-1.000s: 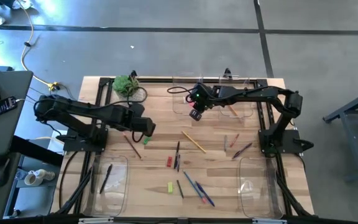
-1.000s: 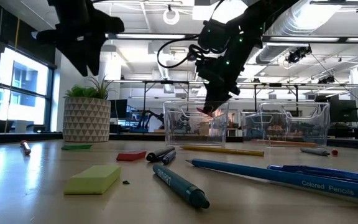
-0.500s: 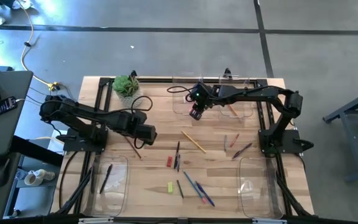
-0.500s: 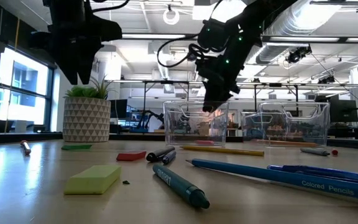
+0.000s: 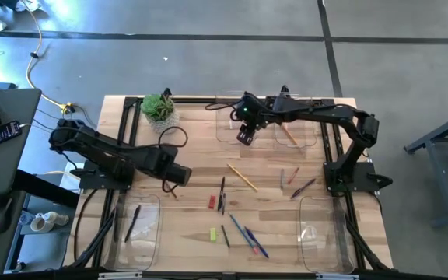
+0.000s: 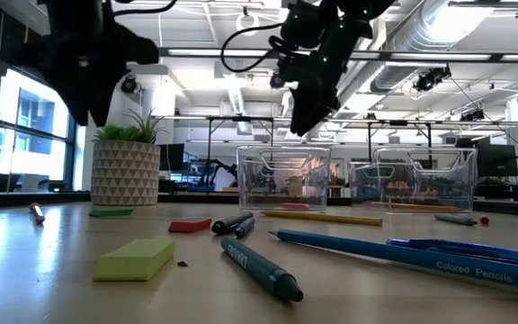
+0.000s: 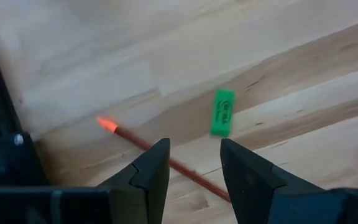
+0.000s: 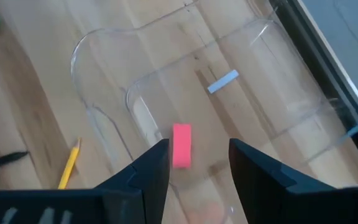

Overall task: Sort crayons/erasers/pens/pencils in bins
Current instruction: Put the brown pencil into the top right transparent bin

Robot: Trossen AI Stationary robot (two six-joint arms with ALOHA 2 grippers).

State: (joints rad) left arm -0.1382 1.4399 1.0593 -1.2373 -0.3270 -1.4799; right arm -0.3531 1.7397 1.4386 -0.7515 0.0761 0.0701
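Note:
My right gripper (image 5: 243,138) hangs open over the far-left clear bin (image 5: 225,126); in the right wrist view its fingers (image 8: 199,180) stand apart above a pink eraser (image 8: 181,154) lying flat on that bin's floor. My left gripper (image 5: 182,176) is open and empty, well above the table's left-middle. In the left wrist view its fingers (image 7: 194,174) stand above a red-brown pencil (image 7: 160,158), with a green eraser (image 7: 222,112) just beyond. Both lie flat on the wood.
A yellow pencil (image 5: 242,176), red eraser (image 5: 211,202), yellow-green eraser (image 5: 213,233), dark pens (image 5: 222,194) and blue pencils (image 5: 249,237) lie mid-table. The far-right bin (image 5: 298,128) holds a pencil; the near-left bin (image 5: 137,225) holds a black pen. A potted plant (image 5: 156,106) stands at the far left.
My right gripper has risen out of the far-left bin and gone slightly toward the far edge; the pink eraser now lies on the bin's floor. My left gripper has gone toward the table's near edge, over the red-brown pencil and green eraser.

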